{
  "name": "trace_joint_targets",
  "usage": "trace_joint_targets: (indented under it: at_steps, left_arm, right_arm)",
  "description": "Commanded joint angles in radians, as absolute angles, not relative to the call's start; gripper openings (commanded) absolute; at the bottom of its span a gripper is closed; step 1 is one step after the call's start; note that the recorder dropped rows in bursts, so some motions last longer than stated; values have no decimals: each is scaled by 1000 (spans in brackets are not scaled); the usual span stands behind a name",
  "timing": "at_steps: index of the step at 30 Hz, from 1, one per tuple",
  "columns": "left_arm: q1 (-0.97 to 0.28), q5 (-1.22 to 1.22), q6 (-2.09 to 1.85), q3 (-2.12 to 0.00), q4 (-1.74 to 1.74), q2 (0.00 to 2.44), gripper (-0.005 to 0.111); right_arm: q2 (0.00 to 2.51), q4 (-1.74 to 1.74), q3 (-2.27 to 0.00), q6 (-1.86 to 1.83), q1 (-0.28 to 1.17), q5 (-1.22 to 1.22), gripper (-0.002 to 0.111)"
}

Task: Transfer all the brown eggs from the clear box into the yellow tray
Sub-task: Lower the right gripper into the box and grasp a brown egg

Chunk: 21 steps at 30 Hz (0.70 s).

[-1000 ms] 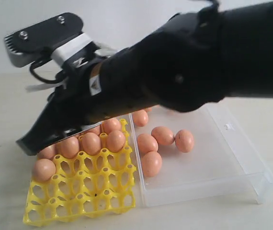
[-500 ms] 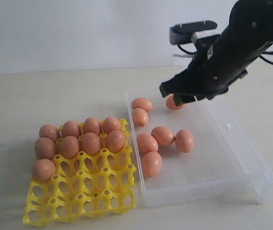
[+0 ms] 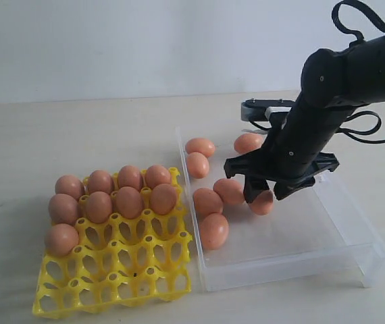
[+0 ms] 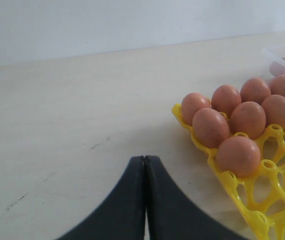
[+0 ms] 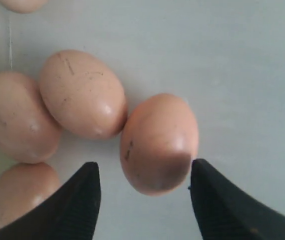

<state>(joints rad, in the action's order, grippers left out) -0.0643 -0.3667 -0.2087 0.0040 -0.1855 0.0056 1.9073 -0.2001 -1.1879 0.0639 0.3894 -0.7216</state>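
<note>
Several brown eggs [image 3: 213, 231] lie loose in the clear box [image 3: 354, 226]. Several more fill the far rows of the yellow tray [image 3: 118, 270]. My right gripper [image 3: 267, 194] hangs open low over the box's middle. One brown egg [image 5: 158, 142] lies between its fingertips [image 5: 90, 175] without being gripped, and it touches a neighbouring egg [image 5: 82, 92]. My left gripper [image 4: 145, 160] is shut and empty over bare table, beside the tray's corner [image 4: 232, 186] with its eggs [image 4: 237, 155]. The exterior view does not show the left gripper.
The right arm's dark body [image 3: 327, 101] rises over the back right of the box. Two eggs [image 3: 200, 146] sit by the box's far left wall and another [image 3: 248, 142] lies behind the gripper. The tray's near cups [image 3: 138, 283] are unfilled.
The right arm has swung from over the tray to the box and dropped down over the middle eggs. Its jaws have gone from shut to open.
</note>
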Motion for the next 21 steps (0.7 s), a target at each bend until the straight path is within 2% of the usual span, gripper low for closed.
trace_joint_targets:
  at_steps: [1, 21]
  left_arm:
    - [-69, -357, -205, 0, -186, 0, 0]
    - [-69, -357, -205, 0, -186, 0, 0]
  right_arm:
    - [1912, -224, -1193, 42, 385, -678, 54]
    - [2004, -210, -1193, 26, 356, -586, 54]
